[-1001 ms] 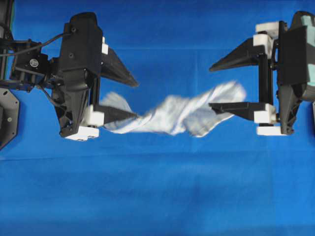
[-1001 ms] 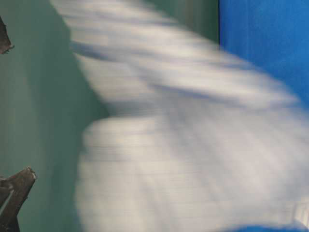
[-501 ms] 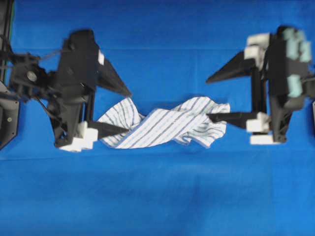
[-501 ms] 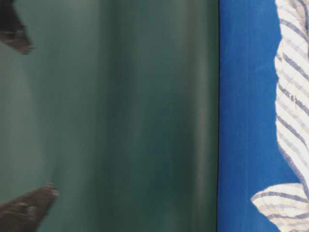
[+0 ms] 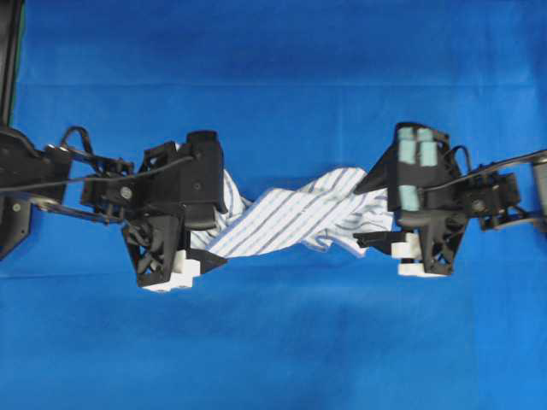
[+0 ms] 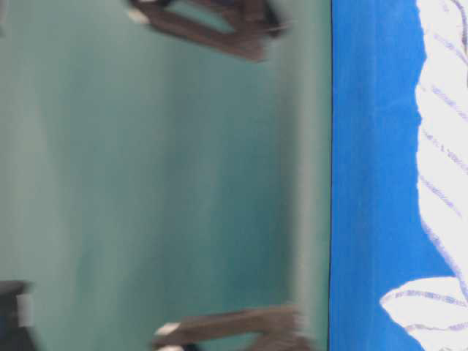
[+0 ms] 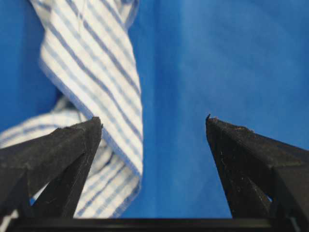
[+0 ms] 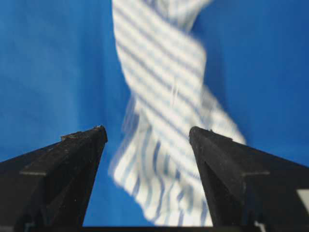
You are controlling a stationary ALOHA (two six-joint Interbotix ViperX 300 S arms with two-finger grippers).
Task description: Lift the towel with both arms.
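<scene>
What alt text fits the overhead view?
A twisted white striped towel lies on a blue table covering, with an open black gripper over each end: the left gripper and the right gripper, the latter with pale green patches.

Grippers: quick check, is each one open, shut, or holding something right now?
Left gripper: open, empty; towel lies by one finger.
Right gripper: open, empty; towel end lies between its fingers.
</scene>
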